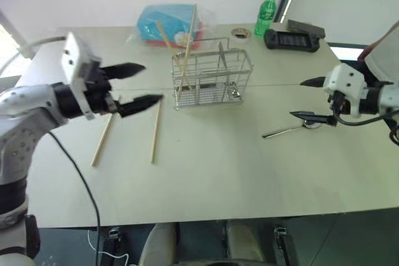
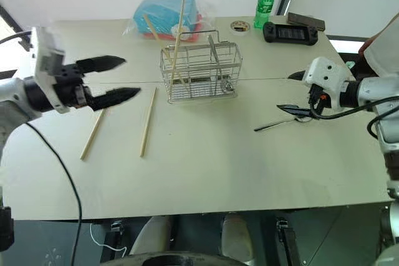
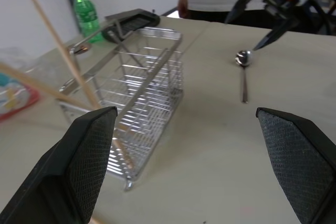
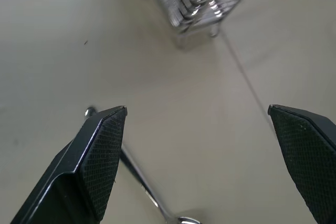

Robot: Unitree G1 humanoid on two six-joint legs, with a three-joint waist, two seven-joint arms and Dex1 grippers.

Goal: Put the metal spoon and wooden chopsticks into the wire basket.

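The wire basket (image 1: 212,79) stands mid-table, and two wooden chopsticks (image 1: 187,45) lean inside its left end. Two more chopsticks (image 1: 155,132) lie flat on the table left of it. My left gripper (image 1: 151,83) hovers open and empty just left of the basket, above those loose sticks, pointing toward the basket (image 3: 142,77). The metal spoon (image 1: 283,131) lies on the table to the basket's right. My right gripper (image 1: 297,98) hangs open and empty over the spoon's bowl end. In the right wrist view the spoon's handle (image 4: 142,182) runs beside one finger. Something shiny (image 4: 189,3) sits in the basket's right end.
A blue plastic-wrapped package (image 1: 168,23) lies behind the basket. A green bottle (image 1: 266,12), a small round lid (image 1: 241,32) and a black handheld console (image 1: 292,40) sit at the back right. A person (image 1: 383,45) stands at the table's right edge.
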